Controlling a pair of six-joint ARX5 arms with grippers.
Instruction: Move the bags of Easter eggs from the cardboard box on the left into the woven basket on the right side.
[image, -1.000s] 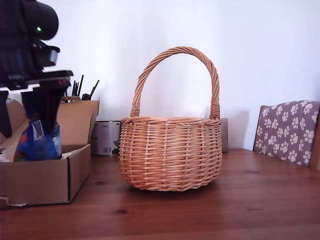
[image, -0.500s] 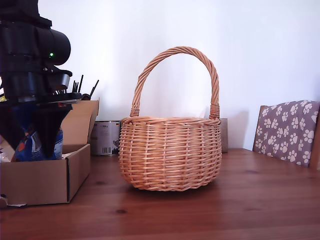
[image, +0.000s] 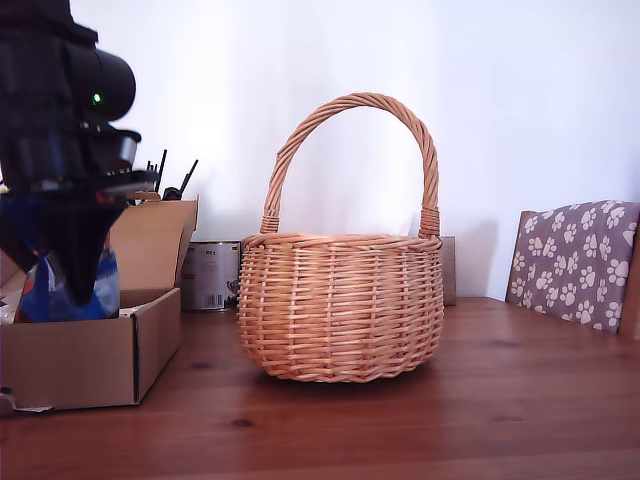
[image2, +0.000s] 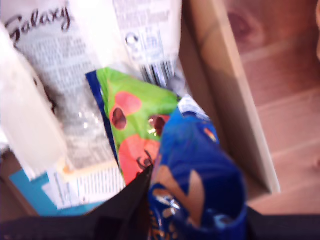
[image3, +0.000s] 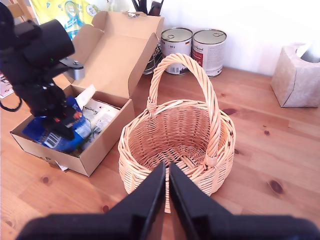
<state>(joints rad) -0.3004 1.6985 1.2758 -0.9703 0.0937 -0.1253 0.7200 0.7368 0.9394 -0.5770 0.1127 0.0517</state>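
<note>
Bags of Easter eggs: a dark blue bag (image: 70, 290) is pinched between the jaws of my first gripper (image3: 62, 125) and sits in the cardboard box (image: 95, 355), at the exterior view's left. Seen from the first wrist view, the blue bag (image2: 200, 175) is crumpled at the jaws, above a green-and-red packet (image2: 132, 130) and white printed packets (image2: 65, 75) lying in the box (one reads "Galaxy").

Cardboard box: flap lid (image3: 120, 50) open and raised, standing on the wooden table (image: 450, 420).

Woven basket (image: 342, 305): upright, near the box on the exterior view's right of it, not touching; its arched handle (image: 350, 105) stands tall. The second wrist view shows its interior (image3: 172, 135) with only bare weave.

My second gripper (image3: 166, 192): jaws nearly together, only a thin gap between them, nothing held, above the basket's near rim.

Background: two tin cans (image3: 195, 50) and a tissue box (image3: 296, 75) behind the basket; a paw-print chair cushion (image: 580, 265) at the exterior view's right.
</note>
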